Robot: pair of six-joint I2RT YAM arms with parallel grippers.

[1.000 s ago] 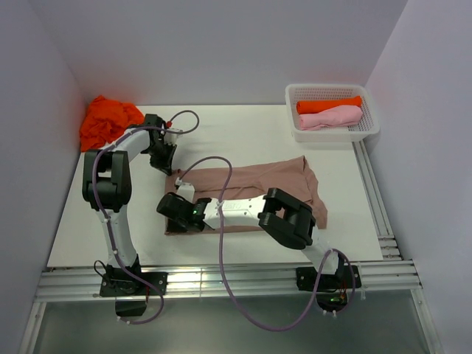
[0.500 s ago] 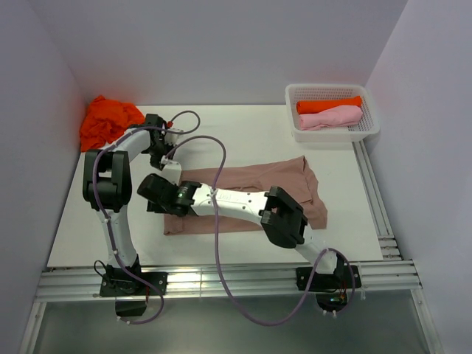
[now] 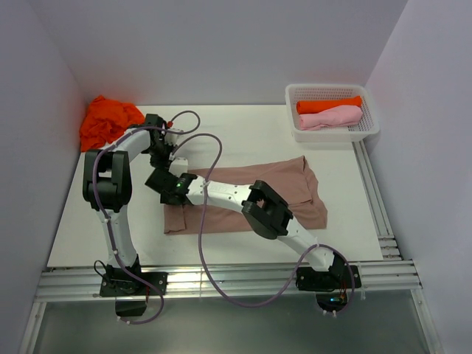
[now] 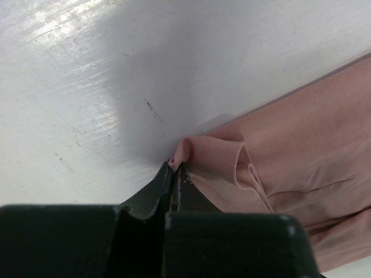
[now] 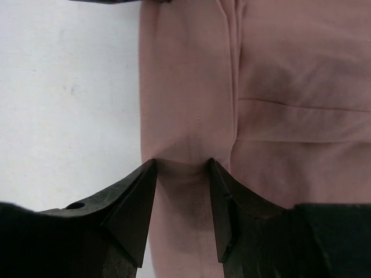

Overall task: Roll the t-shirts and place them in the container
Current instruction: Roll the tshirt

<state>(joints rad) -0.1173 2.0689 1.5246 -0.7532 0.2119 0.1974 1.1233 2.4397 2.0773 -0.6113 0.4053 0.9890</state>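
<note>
So the left fingers [image 4: 152, 194] are clamped on the far-left corner of the pinkish-brown t-shirt [image 3: 291, 184], lying flat on the table [image 3: 243, 133]; right fingers [image 5: 130, 211] are spread apart over its left edge.

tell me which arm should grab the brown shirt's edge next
Right, I'd say: the right tool stands open, straddling the edge of the pinkish-brown shirt. The left tool is shut on that shirt's corner, so it has no free grip.
</note>
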